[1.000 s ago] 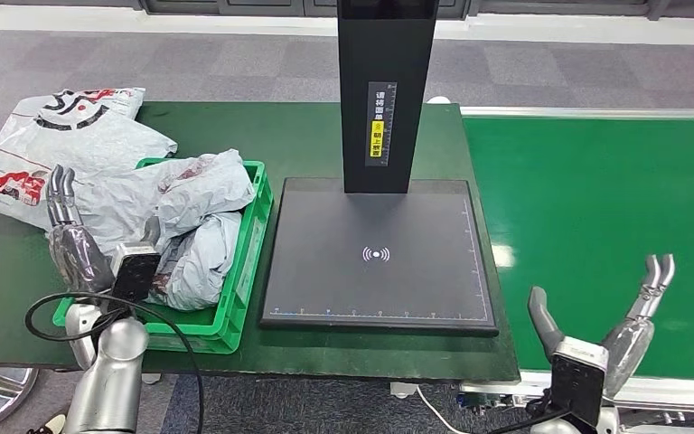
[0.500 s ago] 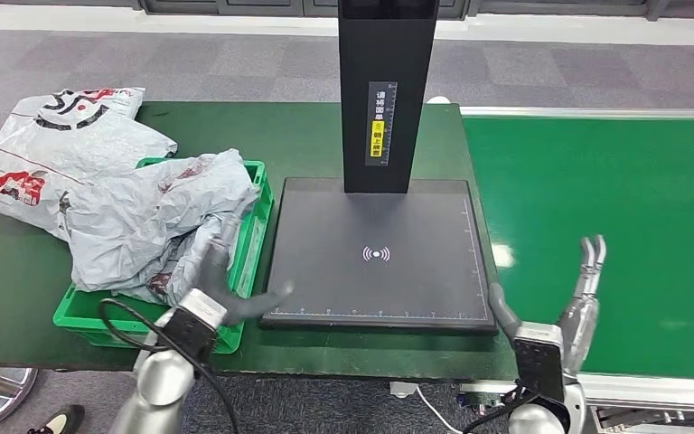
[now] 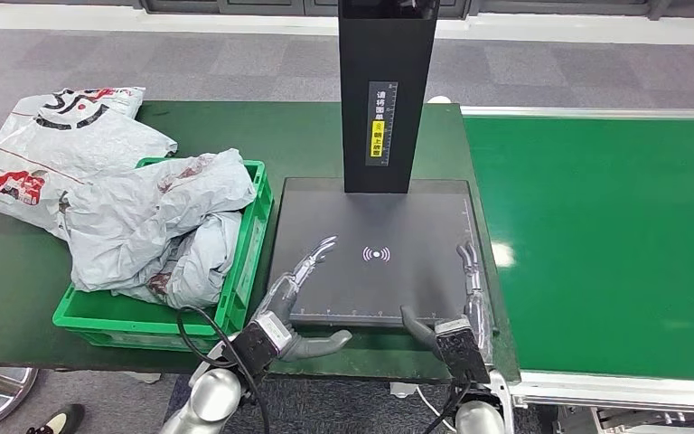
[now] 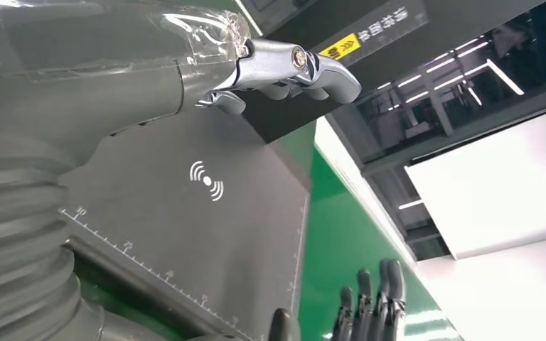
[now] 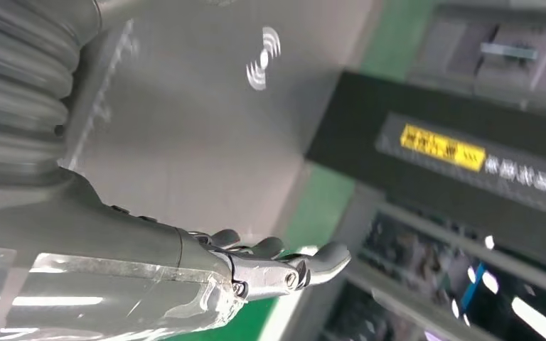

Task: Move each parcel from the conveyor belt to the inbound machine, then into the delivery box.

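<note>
Both hands empty, fingers spread: left hand [image 3: 296, 291] and right hand [image 3: 463, 312] hover over the scanner pad [image 3: 379, 226]. Parcels [image 3: 158, 221] heaped in the green bin [image 3: 251, 237].

I see the inbound machine [image 3: 375, 258] between the delivery box [image 3: 244, 271] on its left and the conveyor belt [image 3: 614, 244] on its right. Parcels [image 3: 145, 226] lie in the box, with one more [image 3: 54, 145] on the table [image 3: 307, 136] behind it.

White wireless-signal sign on the scanner plate [image 3: 376, 254], ruler ticks along its edges. Yellow label [image 3: 375, 142] with Chinese characters on the black column [image 3: 387, 90], perhaps a warning; characters too small to read.
</note>
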Controlling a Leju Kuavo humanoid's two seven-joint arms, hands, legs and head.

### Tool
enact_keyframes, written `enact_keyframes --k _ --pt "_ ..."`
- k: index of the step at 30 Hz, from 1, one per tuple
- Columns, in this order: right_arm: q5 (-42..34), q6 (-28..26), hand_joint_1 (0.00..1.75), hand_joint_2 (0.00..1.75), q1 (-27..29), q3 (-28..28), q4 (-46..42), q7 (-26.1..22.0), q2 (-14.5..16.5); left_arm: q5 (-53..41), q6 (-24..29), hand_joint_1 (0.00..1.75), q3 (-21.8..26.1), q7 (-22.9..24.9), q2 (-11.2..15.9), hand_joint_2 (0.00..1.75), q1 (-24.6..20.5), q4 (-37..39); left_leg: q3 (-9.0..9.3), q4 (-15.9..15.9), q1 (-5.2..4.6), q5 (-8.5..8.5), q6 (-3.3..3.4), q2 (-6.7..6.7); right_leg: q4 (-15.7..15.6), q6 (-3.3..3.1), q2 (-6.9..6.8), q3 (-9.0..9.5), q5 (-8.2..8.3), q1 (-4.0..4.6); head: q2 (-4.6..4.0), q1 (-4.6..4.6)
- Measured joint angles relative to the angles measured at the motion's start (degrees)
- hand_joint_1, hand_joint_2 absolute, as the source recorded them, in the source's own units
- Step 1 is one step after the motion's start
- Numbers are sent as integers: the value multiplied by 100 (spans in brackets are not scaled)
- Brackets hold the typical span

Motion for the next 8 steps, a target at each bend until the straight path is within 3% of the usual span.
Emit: enact_keyframes --k 8 --pt "-740 752 0 175 -179 37 411 -368 1 -75 81 0 -1 -2 14 175 -109 273 -3 1 -1 1 1 0 -1 1 -1 0 1 -4 0 0"
